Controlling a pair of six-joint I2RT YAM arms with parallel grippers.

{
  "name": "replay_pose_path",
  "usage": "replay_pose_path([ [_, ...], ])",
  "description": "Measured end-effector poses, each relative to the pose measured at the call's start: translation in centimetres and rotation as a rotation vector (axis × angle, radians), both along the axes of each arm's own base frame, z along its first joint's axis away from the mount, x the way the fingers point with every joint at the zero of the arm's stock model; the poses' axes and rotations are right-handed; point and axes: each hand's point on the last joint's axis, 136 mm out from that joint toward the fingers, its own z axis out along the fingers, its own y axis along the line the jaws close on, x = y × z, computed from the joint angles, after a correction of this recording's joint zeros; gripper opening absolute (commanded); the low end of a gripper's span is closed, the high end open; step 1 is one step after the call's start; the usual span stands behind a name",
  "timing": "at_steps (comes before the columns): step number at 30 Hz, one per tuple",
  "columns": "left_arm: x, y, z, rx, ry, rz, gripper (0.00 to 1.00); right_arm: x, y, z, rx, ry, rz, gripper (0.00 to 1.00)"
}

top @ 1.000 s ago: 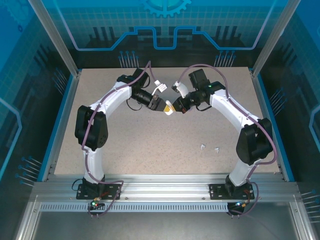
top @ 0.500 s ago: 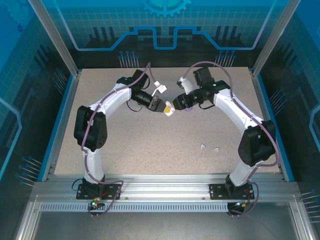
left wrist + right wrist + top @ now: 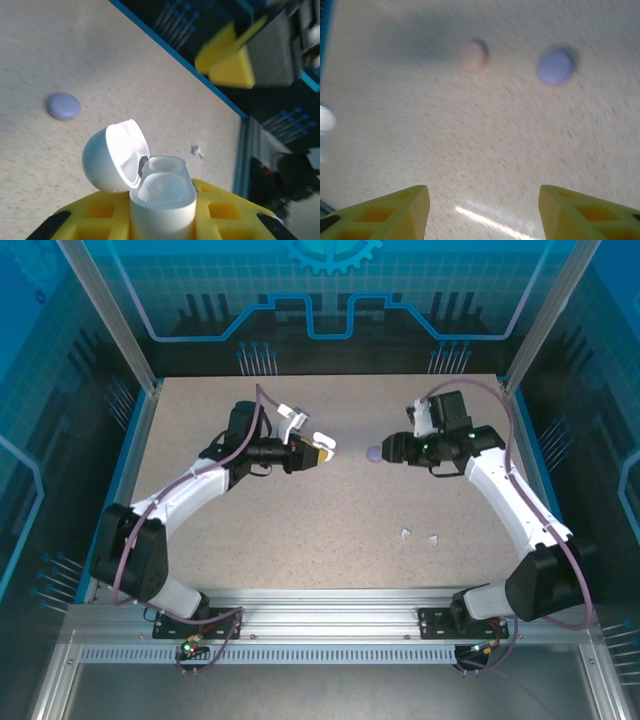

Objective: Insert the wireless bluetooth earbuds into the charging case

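The two arms have swung apart from mid-table. The left gripper pinches the white charging case, lid open, and the right gripper is spread and empty, likely free to fetch. A closed purple case and a pink case lie below it. The white earbuds lie close together, nearer the bases, with nothing blocking them.
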Motion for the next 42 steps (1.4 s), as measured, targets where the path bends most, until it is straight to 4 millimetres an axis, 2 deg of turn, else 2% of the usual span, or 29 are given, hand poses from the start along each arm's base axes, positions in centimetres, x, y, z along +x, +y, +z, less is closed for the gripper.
replay_pose_path([
  [4, 0.8, 0.6, 1.6, -0.008, -0.156, 0.129, 0.0, -3.0, -1.7, -5.5, -0.1, 0.182, -0.104, 0.6],
  [6, 0.6, 0.2, 2.6, -0.011, -0.244, 0.165, 0.0, -4.3, -2.4, -7.5, -0.143, 0.249, -0.154, 0.6],
  [10, -0.4, -0.7, 5.0, -0.043, -0.411, 0.216, 0.0, -6.7, -3.4, -10.8, -0.207, 0.352, -0.244, 0.6],
  [13, -0.3, -0.3, 6.4, -0.067, -0.502, 0.277, 0.0, -7.8, -3.5, -12.4, -0.247, 0.399, -0.289, 0.6],
  [21, 0.2, 0.7, 9.6, -0.134, -0.646, 0.409, 0.0, -10.0, -3.7, -15.4, -0.319, 0.49, -0.387, 0.6],
  [28, 0.0, 1.2, 11.4, -0.196, -0.686, 0.453, 0.0, -10.4, -3.5, -18.0, -0.378, 0.555, -0.414, 0.56],
  [36, -1.0, 1.3, 13.0, -0.236, -0.723, 0.451, 0.0, -10.4, -3.8, -18.8, -0.419, 0.56, -0.424, 0.53],
  [42, -1.2, 1.4, 12.5, -0.231, -0.718, 0.449, 0.0, -9.9, -3.9, -18.7, -0.43, 0.546, -0.43, 0.48],
])
